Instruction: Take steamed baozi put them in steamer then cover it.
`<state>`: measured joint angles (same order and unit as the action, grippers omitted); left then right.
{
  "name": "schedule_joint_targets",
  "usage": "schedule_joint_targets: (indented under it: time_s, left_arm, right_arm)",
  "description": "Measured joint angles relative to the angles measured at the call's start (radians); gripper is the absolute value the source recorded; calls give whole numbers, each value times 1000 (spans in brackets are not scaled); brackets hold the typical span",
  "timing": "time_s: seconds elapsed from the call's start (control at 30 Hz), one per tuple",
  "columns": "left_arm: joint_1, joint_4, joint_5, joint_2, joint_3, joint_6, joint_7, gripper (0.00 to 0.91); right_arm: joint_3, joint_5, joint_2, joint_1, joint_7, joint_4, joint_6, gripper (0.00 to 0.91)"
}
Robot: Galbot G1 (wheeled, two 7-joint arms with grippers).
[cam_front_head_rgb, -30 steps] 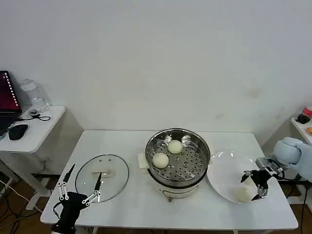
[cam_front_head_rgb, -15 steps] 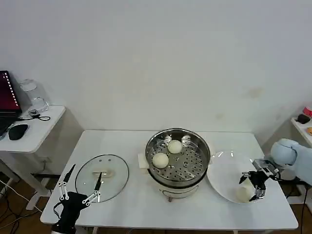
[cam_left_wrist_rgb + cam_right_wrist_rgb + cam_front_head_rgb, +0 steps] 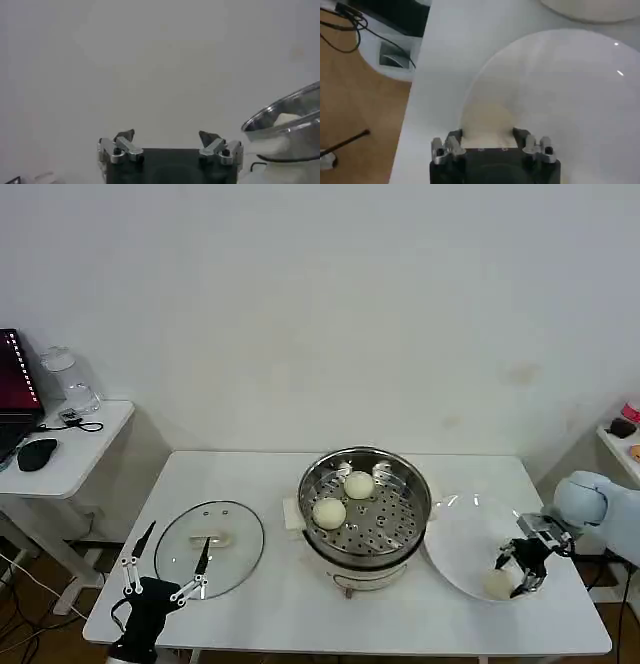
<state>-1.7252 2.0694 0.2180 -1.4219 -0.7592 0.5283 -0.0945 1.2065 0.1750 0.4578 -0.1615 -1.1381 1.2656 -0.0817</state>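
Buns (image 3: 344, 497), two of them, lie in the lidless steamer (image 3: 366, 504), while right of it the right tool (image 3: 526, 566), fingers spread, straddles a third bun (image 3: 497, 584) on the white plate (image 3: 458, 534) to grip it; left tool (image 3: 160, 576) waits released beside the glass lid (image 3: 209, 535).

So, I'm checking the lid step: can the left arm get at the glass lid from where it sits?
Probably yes. The left gripper is open at the table's near edge beside the lid, with nothing lying between them.

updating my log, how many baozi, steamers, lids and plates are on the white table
baozi: 4, two in the steamer, two on the plate
steamer: 1
glass lid: 1
white plate: 1
total: 7
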Motion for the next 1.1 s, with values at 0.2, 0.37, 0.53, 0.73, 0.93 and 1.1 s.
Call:
schedule_joint_targets:
  time_s: [0.2, 0.37, 0.53, 0.73, 0.93, 1.1]
  left_arm:
    - [2, 0, 0, 0, 1, 0, 0, 907]
    - [1, -1, 0, -1, 2, 1, 0, 907]
    - [2, -1, 0, -1, 5, 2, 0, 907]
    - [2, 1, -2, 4, 5, 2, 0, 907]
    - [5, 5, -3, 7, 6, 2, 0, 907]
    - [4, 9, -3, 6, 6, 2, 0, 907]
  right_arm:
    - [0, 7, -8, -9, 5, 8, -2, 584]
    - [0, 19, -22, -27, 6, 26, -7, 584]
    - [-9, 37, -37, -60, 8, 48, -17, 584]
    - [-11, 59, -52, -146, -4, 62, -51, 584]
    - [33, 73, -35, -311, -7, 81, -103, 584]
    - [68, 74, 5, -443, 0, 106, -135, 584]
